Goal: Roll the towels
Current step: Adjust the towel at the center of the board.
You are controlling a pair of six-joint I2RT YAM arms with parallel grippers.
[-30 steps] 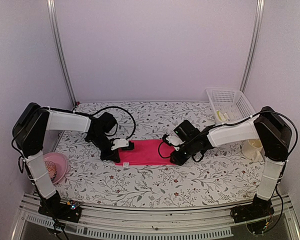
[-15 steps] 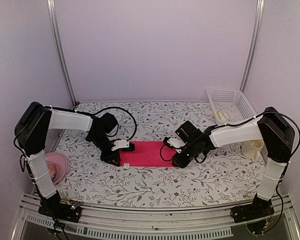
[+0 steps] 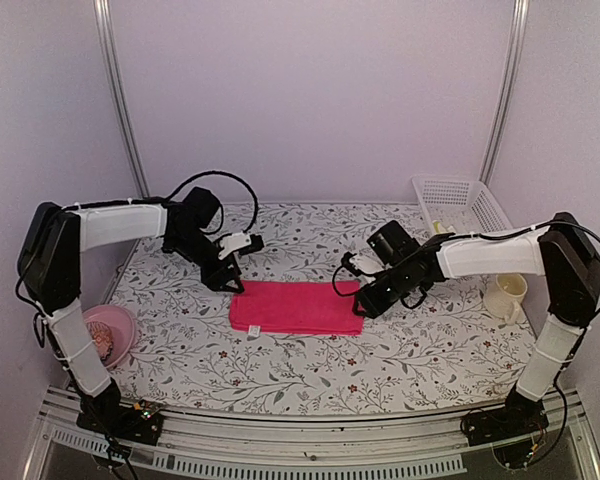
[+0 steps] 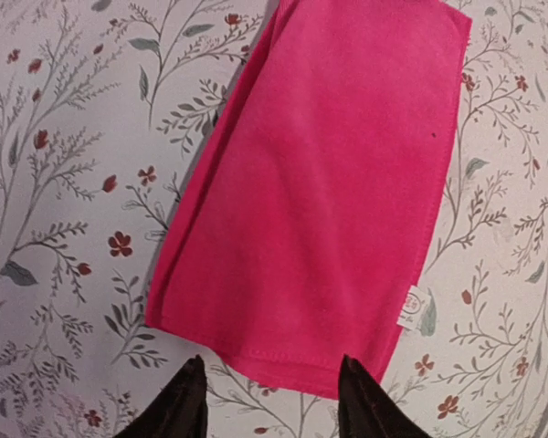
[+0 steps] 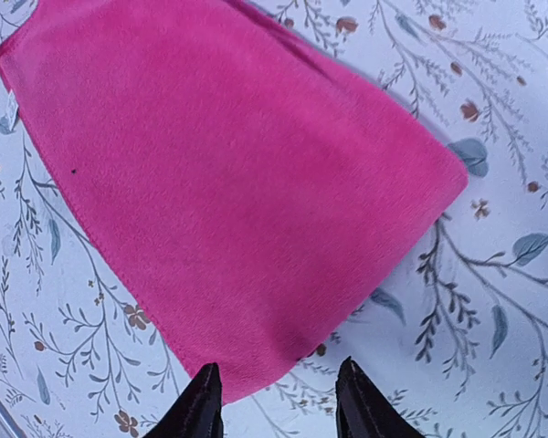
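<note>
Pink towel [image 3: 295,307] now lies flat on the surface [image 3: 410,355], freed as left hand [image 4: 272,406] and right hand [image 5: 279,401] back off its ends, both spread, so rolling can start.

- Flat rectangular magenta-pink cloth towel [image 3: 296,308]: uniform bright magenta, no print. The hem is the same colour. One corner carries a small white sewn label [image 4: 409,308], and there is one tiny dark speck on the face.
- Printed cloth table cover [image 3: 310,375], under the towel: white ground with all-over sprigs, grey-green leaves and stems, and small red flowers.
- Round plastic bowl [image 3: 130,330], left of the towel: pale pink.
- Lattice plastic basket [image 3: 470,205], right of and beyond the towel: white, with pale yellow contents.
- Mug [image 3: 505,297], right of the towel: cream.
- Left gripper [image 4: 274,406] and right gripper [image 5: 279,401], at the towel's ends: black fingers.
- Left arm [image 3: 120,222] and right arm [image 3: 485,255]: white shells, black joints and cables.
</note>
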